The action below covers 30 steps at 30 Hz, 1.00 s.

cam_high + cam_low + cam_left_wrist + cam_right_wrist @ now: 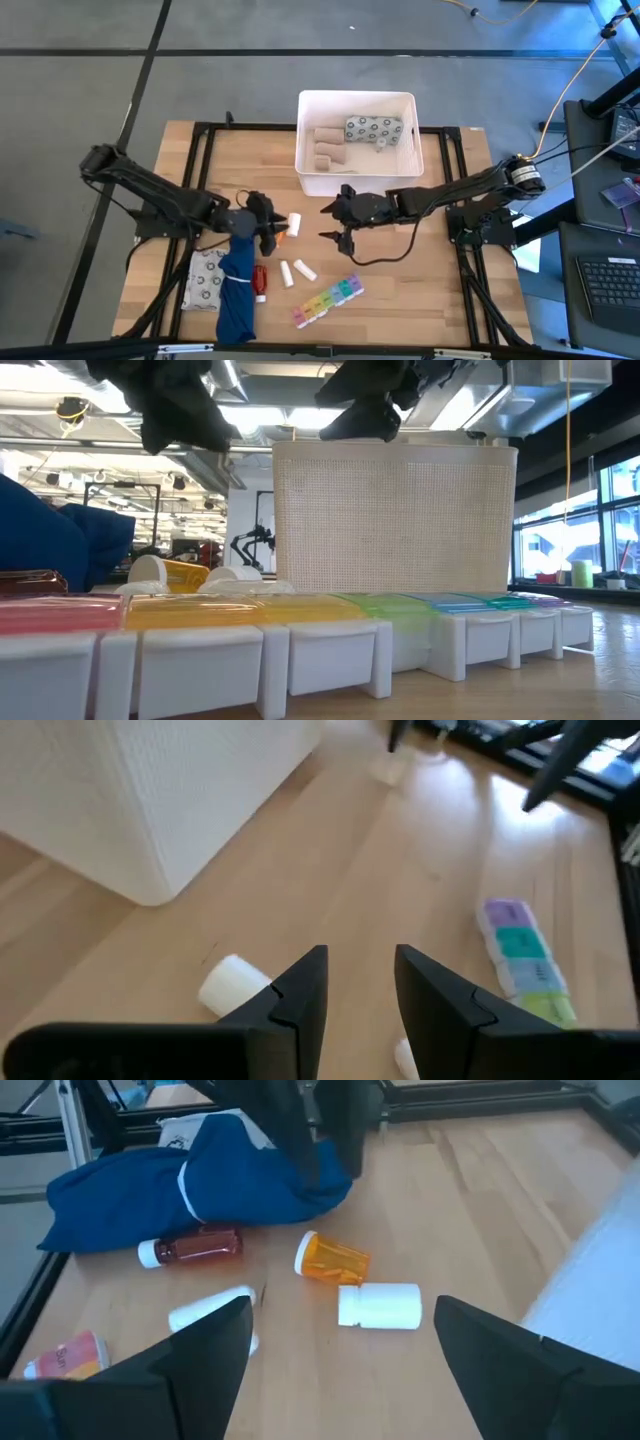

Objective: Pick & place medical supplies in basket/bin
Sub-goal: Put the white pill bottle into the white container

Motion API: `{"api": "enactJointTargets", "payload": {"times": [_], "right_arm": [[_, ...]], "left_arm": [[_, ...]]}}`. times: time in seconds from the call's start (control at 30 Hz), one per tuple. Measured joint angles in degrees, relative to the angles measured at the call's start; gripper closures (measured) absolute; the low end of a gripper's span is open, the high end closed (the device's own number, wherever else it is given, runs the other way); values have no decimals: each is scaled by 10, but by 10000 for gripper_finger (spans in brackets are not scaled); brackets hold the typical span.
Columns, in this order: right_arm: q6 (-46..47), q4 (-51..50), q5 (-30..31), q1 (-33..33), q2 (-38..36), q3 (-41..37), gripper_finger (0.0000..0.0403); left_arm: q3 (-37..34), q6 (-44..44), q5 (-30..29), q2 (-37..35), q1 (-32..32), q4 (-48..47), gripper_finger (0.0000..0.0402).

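Hovering beside the white tub (356,180), the right gripper (338,222) spreads its fingers wide over loose pill bottles, apparently lining up a pick. Opposite, the left gripper (281,228), fingers narrowly parted and empty, points at a white bottle (233,984) on the worktop (420,280).

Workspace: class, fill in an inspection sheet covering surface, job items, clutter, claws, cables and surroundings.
Surface: wooden table on a black frame.
Job's things: white bin holding gauze rolls and a patterned packet; outside it lie an orange pill bottle, a white pill bottle, a rainbow pill organizer and another patterned packet.
Clutter: blue cloth bundle.
Claws: left claw open, empty, over the bottles; right claw open, empty, beside the bin.
Cables: black cable looping in the air under the right arm.
Surroundings: keyboard on a side desk.
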Motion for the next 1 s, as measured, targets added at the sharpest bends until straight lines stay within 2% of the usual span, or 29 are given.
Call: {"api": "enactJointTargets", "payload": {"times": [0.3, 0.4, 0.57, 0.67, 0.8, 1.0], "right_arm": [[27, 63, -3, 19, 82, 0, 89], [44, 94, -4, 24, 110, 0, 89], [67, 141, -4, 24, 145, 0, 89], [77, 158, -9, 24, 160, 0, 89], [77, 159, -9, 24, 162, 0, 89], [77, 158, -9, 24, 162, 0, 89]], "left_arm": [[0, -1, -47, 71, 25, -41, 306], [0, 31, -65, 95, 48, -40, 318], [0, 65, -60, 131, 107, -36, 341], [0, 94, -32, 151, 145, -35, 352], [0, 144, 42, 179, 189, -11, 360], [0, 194, 101, 216, 224, 49, 361]]}}
